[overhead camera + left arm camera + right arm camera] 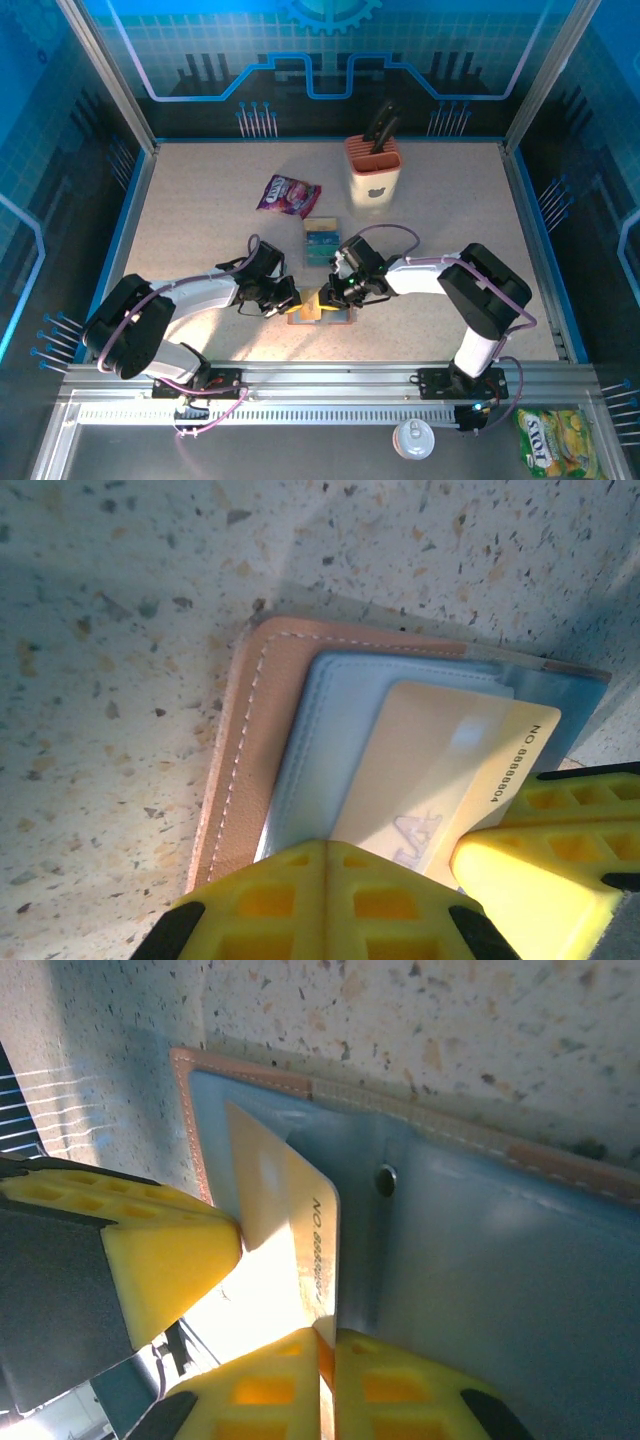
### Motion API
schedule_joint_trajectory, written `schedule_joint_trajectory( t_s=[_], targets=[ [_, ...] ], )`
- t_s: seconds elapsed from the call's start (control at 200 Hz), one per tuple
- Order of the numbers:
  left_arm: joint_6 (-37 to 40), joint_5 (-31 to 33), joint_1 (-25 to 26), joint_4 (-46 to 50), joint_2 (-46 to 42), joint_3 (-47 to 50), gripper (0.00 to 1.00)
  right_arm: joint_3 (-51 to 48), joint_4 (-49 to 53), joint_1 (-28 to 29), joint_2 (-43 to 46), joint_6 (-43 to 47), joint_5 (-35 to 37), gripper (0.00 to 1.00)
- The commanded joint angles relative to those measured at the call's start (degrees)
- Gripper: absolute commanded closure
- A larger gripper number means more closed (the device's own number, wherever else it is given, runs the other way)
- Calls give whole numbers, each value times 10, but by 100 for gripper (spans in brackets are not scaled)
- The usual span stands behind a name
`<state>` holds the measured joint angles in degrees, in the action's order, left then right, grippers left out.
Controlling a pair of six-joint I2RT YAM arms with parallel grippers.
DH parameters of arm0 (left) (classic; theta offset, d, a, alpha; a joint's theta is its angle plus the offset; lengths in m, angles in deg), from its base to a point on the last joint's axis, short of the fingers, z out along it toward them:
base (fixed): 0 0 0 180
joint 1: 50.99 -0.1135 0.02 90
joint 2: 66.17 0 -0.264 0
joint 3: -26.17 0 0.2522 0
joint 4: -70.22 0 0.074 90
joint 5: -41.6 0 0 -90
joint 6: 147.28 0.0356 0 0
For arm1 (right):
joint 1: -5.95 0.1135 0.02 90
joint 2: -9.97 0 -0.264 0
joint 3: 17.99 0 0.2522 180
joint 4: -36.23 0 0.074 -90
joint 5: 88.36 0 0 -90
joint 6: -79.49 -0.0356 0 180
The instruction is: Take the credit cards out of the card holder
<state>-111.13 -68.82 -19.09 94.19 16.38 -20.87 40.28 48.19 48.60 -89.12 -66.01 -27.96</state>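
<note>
Overhead, the speckled beige table [200, 230] sits inside blue walls [320, 50] printed with circuit lines, with a knife block [373, 172] and a purple snack packet [288, 194] toward the back and a small stack of teal and blue credit cards [321, 241] lying just beyond the two arms' tips. Near the front edge the card holder [245, 760] lies open and flat, a tan credit card [450, 760] sticking partway out of its grey-blue pocket. The right gripper [325, 1345] is still slightly open around that card's corner, while the left gripper [325, 855] has its jaws pressed together, tips against the holder beside the card.
</note>
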Motion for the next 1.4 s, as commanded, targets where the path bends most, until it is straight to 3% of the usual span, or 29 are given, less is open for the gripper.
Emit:
schedule_joint_trajectory(
  t_s=[0.0, 0.53, 1.025, 1.236, 1.396],
  targets=[
    [11, 10, 2, 29, 6, 3, 97, -18, 14, -11, 20, 7, 4, 91],
    [10, 13, 3, 29, 2, 3, 97, -4, 167, -22, 76, 80, 42, 91],
    [8, 13, 2, 29, -12, -3, 95, 55, 244, -17, 118, 122, 66, 96],
    [16, 14, 2, 35, -33, -8, 89, 133, 358, -12, 122, 225, 106, 99],
    [17, 21, 1, 33, -59, -8, 84, 206, 440, 3, 103, 393, 128, 98]
  ],
)
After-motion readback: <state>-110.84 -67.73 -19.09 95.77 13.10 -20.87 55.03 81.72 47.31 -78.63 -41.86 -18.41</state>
